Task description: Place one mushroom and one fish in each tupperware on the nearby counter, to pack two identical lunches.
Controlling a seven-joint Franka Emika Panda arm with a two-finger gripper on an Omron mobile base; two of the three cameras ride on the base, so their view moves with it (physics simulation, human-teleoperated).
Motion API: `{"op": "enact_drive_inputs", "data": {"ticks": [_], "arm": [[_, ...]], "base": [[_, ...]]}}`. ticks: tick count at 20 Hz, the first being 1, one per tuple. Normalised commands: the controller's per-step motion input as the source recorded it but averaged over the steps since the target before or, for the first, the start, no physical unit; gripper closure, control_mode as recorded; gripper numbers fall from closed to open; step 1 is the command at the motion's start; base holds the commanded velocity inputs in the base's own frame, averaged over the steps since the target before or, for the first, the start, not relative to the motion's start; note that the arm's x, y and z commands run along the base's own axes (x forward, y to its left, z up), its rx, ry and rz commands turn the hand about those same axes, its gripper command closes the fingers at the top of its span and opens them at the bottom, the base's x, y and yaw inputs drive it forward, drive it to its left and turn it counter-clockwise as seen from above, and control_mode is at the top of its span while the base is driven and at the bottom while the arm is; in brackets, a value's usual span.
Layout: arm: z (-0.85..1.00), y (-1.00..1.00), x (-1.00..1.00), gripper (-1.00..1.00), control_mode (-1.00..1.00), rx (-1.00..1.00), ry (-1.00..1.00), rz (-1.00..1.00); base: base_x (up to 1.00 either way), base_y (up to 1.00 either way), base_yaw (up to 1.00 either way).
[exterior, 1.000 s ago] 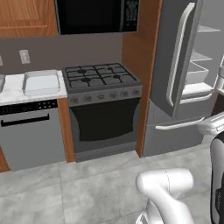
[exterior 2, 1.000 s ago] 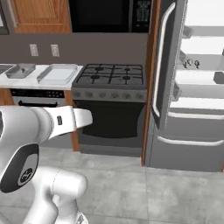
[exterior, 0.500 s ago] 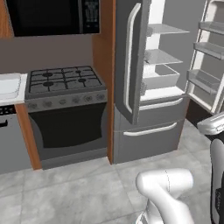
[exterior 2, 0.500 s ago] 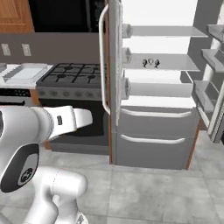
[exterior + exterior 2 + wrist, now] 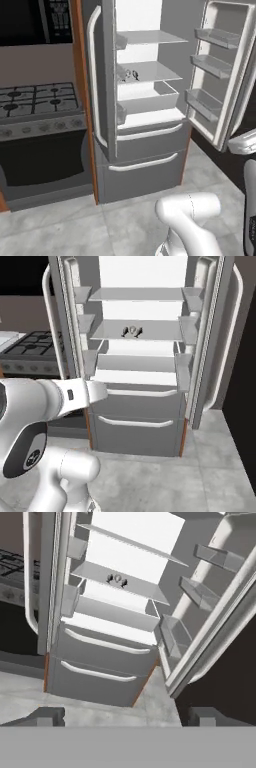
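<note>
Kitchen, open fridge (image 5: 135, 356), gas stovetop (image 5: 35, 100)

fridge shelf (image 5: 135, 331): middle one, grey, inside the open refrigerator
on it: small dark items (image 5: 132, 331), too small to identify

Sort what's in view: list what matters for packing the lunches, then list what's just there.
For the job:
- small dark food items on the fridge's middle shelf, too small to identify
- end effector, open, empty

Just there:
- open fridge
- gas stovetop
- fridge drawers
</note>
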Motion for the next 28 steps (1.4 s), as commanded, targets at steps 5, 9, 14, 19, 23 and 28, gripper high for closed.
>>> {"op": "enact_drive_inputs", "data": {"ticks": [5,9,14,19,23,28], "arm": [[0.0,0.0,0.0,-1.0,1.0,0.0,0.0,0.0],[0.0,0.0,0.0,-1.0,1.0,0.0,0.0,0.0],[0.0,0.0,0.0,-1.0,1.0,0.0,0.0,0.0],[0.0,0.0,0.0,-1.0,1.0,0.0,0.0,0.0],[0.0,0.0,0.0,-1.0,1.0,0.0,0.0,0.0],[0.0,0.0,0.0,-1.0,1.0,0.0,0.0,0.0]], "base": [[0.84,0.03,0.0],[0.72,0.06,0.0],[0.18,-0.49,0.0],[0.32,-0.43,0.0],[0.54,-0.13,0.05],[0.69,0.0,0.05]]}}
